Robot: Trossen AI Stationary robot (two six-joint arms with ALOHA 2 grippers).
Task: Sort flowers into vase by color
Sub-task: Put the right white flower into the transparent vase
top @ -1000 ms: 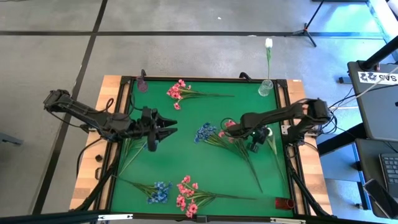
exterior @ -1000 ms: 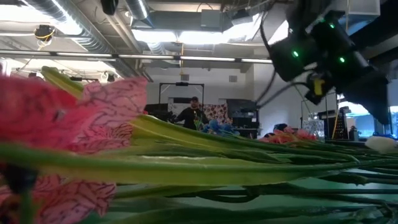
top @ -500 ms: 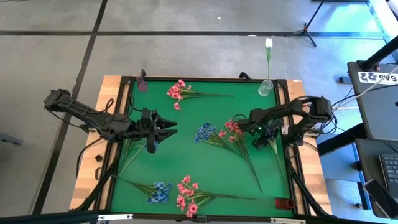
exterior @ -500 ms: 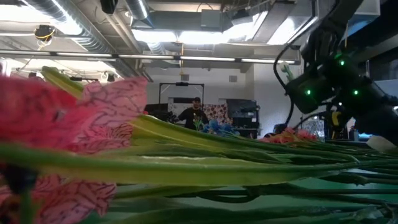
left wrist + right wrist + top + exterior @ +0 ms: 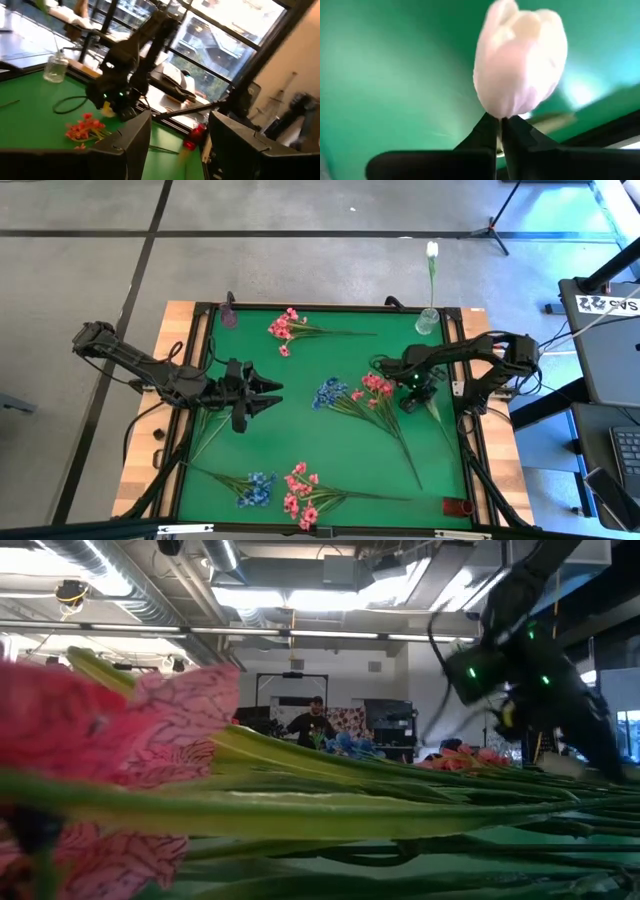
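Pink sprays (image 5: 285, 330) (image 5: 302, 498), blue sprays (image 5: 327, 392) (image 5: 258, 486) and a pink spray (image 5: 375, 386) lie flat on the green mat. A clear vase (image 5: 427, 321) at the far right corner holds one white tulip (image 5: 432, 250) upright. Another white tulip lies by the right edge, its stem (image 5: 443, 430) on the mat and its bud (image 5: 520, 60) just past my right gripper (image 5: 411, 399), which points steeply down and is shut on it. My left gripper (image 5: 265, 390) hovers level over the mat's left side, open and with nothing in it. My right gripper pinches the white tulip's stem right under the bud (image 5: 499, 119) between its two fingertips. The fingers come from above, slanting down. The bud sticks out beyond the tips; the rest of the stem trails on the mat toward the near edge.
A small dark purple vase (image 5: 229, 312) stands at the far left corner and a red one (image 5: 458, 506) at the near right corner. A raised black frame (image 5: 466, 430) borders the mat. The middle of the mat (image 5: 300, 430) holds a blue spray and a pink spray.
My right gripper has swung a little toward the far edge, tipped steeper and sunk onto the white tulip's bud end; its fingers spread wider midway, then shut on the stem. The left arm has kept its place.
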